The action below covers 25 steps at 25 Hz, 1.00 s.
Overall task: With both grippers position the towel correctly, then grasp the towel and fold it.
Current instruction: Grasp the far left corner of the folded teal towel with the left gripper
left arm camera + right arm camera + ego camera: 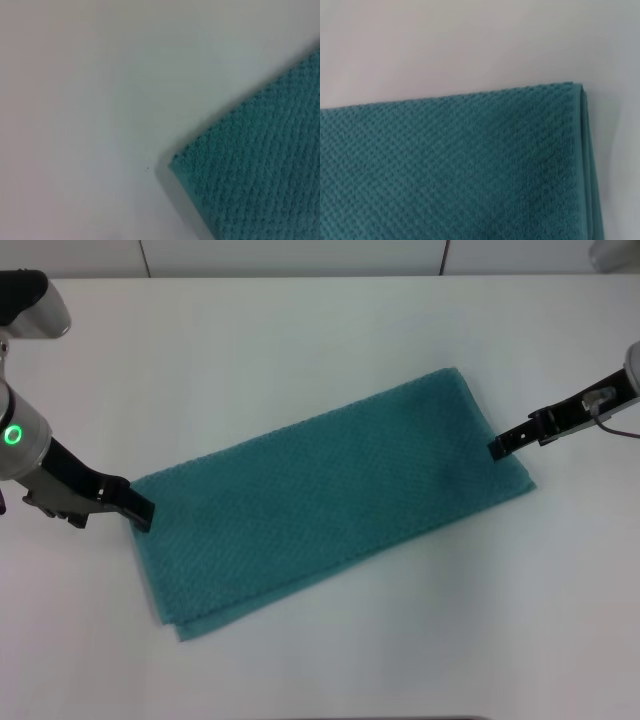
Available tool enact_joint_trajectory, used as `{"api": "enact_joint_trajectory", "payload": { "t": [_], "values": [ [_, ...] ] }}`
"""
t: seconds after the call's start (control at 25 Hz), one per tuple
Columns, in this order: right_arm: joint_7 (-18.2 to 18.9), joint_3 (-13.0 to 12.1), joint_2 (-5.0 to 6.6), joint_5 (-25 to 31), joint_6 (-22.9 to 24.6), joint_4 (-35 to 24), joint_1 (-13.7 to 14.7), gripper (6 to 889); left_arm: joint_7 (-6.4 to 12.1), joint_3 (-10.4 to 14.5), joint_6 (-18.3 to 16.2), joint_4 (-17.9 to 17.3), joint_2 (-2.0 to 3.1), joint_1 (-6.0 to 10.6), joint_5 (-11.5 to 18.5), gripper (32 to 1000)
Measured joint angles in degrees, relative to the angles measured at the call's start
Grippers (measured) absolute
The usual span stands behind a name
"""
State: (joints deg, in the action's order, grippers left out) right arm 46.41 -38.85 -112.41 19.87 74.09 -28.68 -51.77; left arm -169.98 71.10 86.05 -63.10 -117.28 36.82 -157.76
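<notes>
The teal-green towel lies flat on the white table, folded in layers, running diagonally from near left to far right. My left gripper sits at the towel's left corner, several centimetres above it. That corner of the towel shows in the left wrist view. My right gripper is at the towel's right short edge, near its middle. The right wrist view shows the towel with its layered edge. Neither wrist view shows its own gripper.
The white table stretches around the towel on all sides. A wall or panel runs along the table's far edge. A pale object sits at the far right corner.
</notes>
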Motion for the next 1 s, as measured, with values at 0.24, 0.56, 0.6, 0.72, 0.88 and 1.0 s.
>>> {"api": "enact_joint_trajectory", "payload": {
  "t": [0.24,0.56,0.6,0.72,0.88,1.0],
  "values": [
    [0.04,0.0,0.0,-0.07,0.0,-0.01,-0.13,841,0.0,0.0,-0.01,0.0,-0.03,0.01,0.0,853],
    [0.09,0.0,-0.06,-0.16,0.0,0.0,-0.11,838,0.09,0.0,-0.03,0.0,-0.06,0.01,0.0,841],
    [0.08,0.0,-0.05,-0.15,0.0,-0.03,-0.11,838,0.1,0.0,-0.05,0.0,-0.05,0.01,0.0,840],
    [0.14,0.0,0.0,-0.14,0.0,-0.06,-0.12,836,0.11,0.0,-0.14,0.0,-0.06,0.01,0.0,836],
    [0.17,0.0,-0.03,-0.07,0.0,-0.07,-0.13,835,0.43,0.0,-0.73,0.0,-0.05,0.1,0.0,830],
    [0.17,0.0,-0.03,-0.06,-0.21,0.03,-0.21,834,1.83,0.0,-1.6,0.02,-0.04,0.5,-0.01,826]
  ]
}}
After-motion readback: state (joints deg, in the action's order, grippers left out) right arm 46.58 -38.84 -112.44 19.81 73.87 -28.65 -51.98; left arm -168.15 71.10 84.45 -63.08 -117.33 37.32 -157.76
